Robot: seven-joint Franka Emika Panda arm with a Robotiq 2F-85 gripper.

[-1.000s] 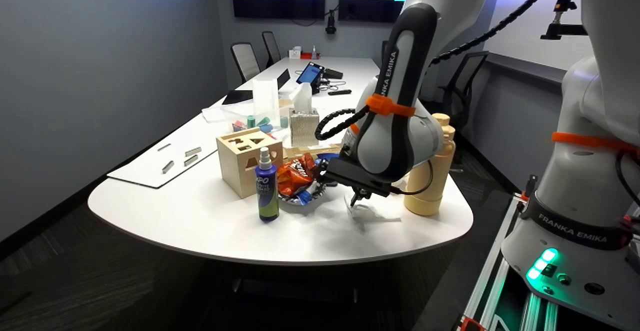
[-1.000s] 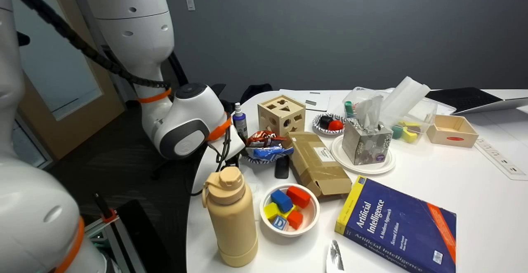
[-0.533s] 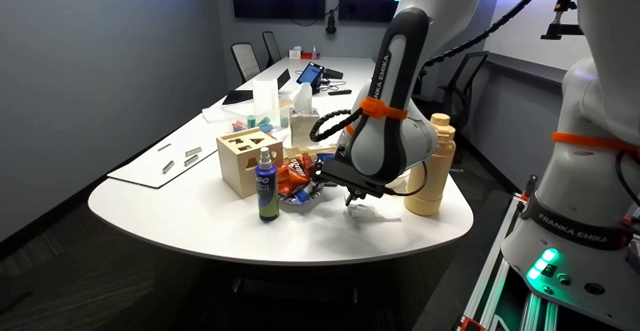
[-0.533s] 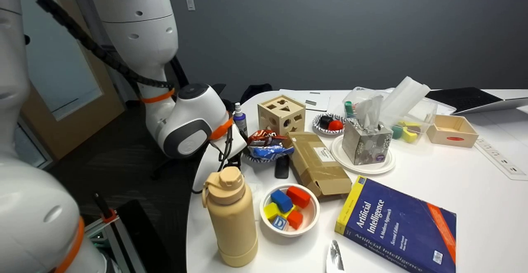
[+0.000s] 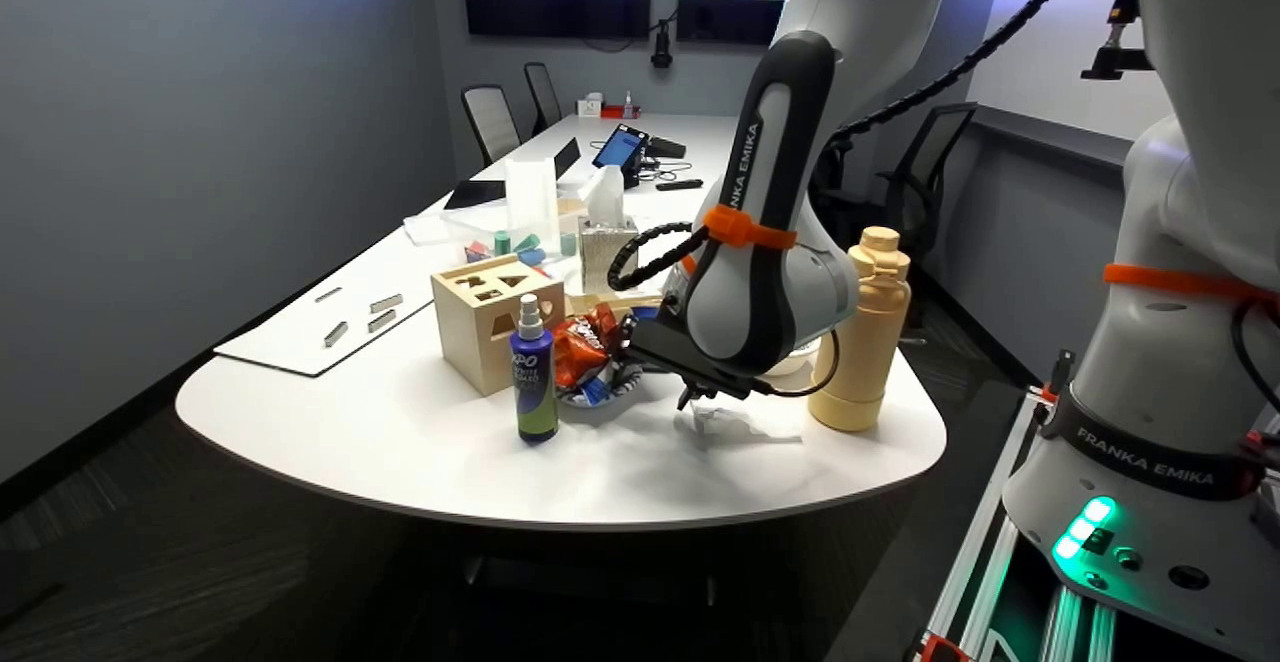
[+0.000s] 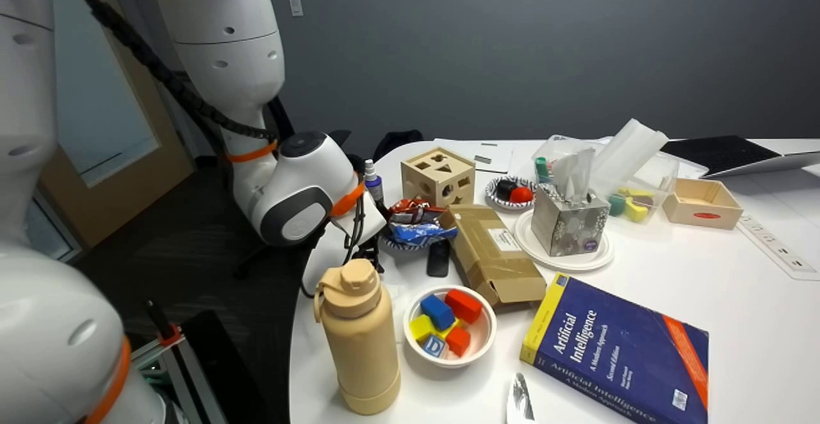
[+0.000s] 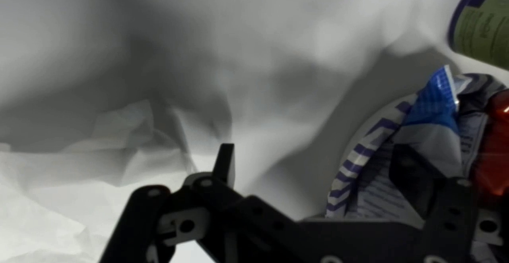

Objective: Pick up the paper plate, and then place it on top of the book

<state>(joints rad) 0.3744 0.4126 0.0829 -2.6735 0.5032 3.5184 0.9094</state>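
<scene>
Spread apart, the end effector (image 7: 319, 167) has the edge of the plate (image 7: 360, 151) between its tips; closing might pinch the snack bag (image 7: 433, 136) beneath one tip, weakening the hold.

In an exterior view the long white table (image 5: 350, 462) stretches from its rounded end at six o'clock toward twelve, where two dark screens (image 5: 556, 14) with bright bands hang on the gray back wall (image 5: 600, 77). A plain side wall (image 5: 220, 162) fills nine to eleven; two chairs (image 5: 490, 122) stand at eleven, a black chair (image 5: 925, 167) and a pale wall panel (image 5: 1060, 67) at two, and dark floor (image 5: 120, 552) shows at eight. In an exterior view a gray wall (image 6: 512, 52) runs from eleven nearly to three, with a light switch (image 6: 295, 6) at eleven; a wooden door (image 6: 128, 190) with a pale pane (image 6: 96, 104) stands at nine.
</scene>
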